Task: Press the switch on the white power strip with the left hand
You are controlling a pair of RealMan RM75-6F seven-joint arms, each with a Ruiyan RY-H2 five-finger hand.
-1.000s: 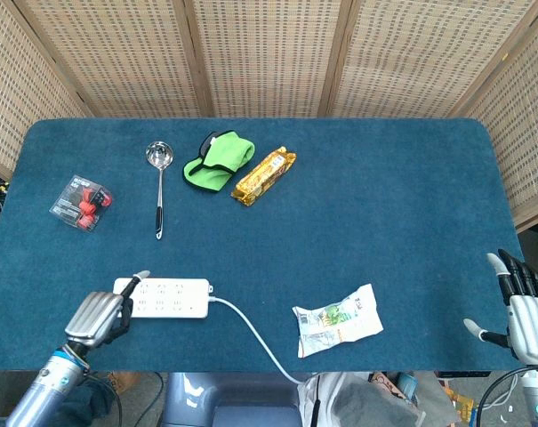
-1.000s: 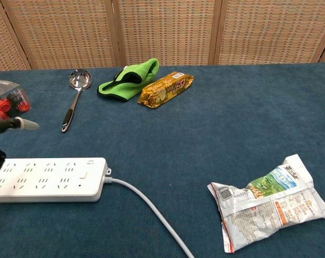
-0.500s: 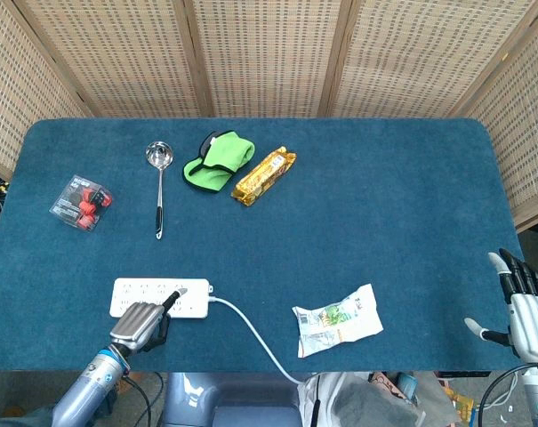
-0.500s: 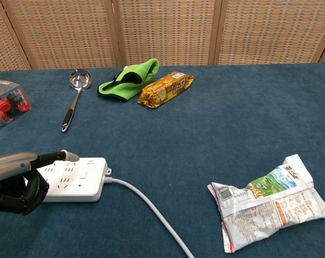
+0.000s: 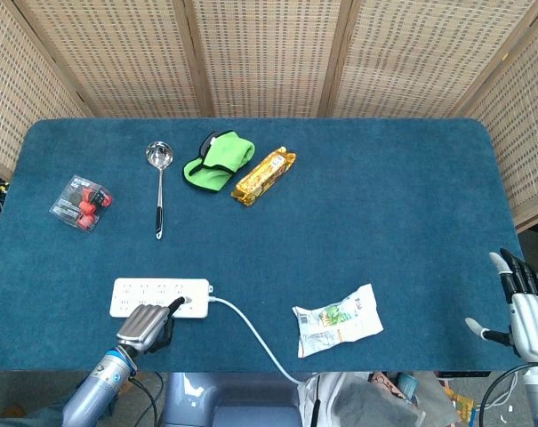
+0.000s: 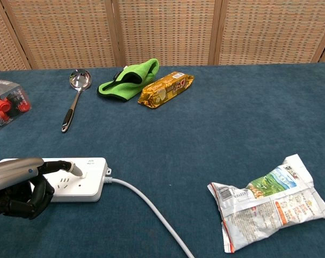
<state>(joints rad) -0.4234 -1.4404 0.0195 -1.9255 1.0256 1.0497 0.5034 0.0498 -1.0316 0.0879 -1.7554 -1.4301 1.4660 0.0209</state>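
Note:
The white power strip point(image 5: 153, 290) lies near the table's front left, its cord point(image 5: 251, 334) trailing right and off the front edge. My left hand point(image 5: 145, 326) sits over the strip's near edge with most fingers curled in. One finger is stretched out, and its fingertip point(image 6: 76, 171) touches the strip's top at the switch, near the cord end. In the chest view my left hand point(image 6: 17, 185) covers the left part of the power strip point(image 6: 92, 185). My right hand point(image 5: 522, 302) hangs off the table's right edge, fingers spread and holding nothing.
A crumpled snack bag point(image 5: 338, 320) lies right of the cord. At the back are a metal ladle point(image 5: 158, 182), a green cloth point(image 5: 218, 161) and a golden biscuit packet point(image 5: 263, 175). A clear box of red pieces point(image 5: 81, 203) sits far left.
My left hand has moved right along the strip from its left end, and its outstretched finger has come down onto the switch. The right hand has stayed put.

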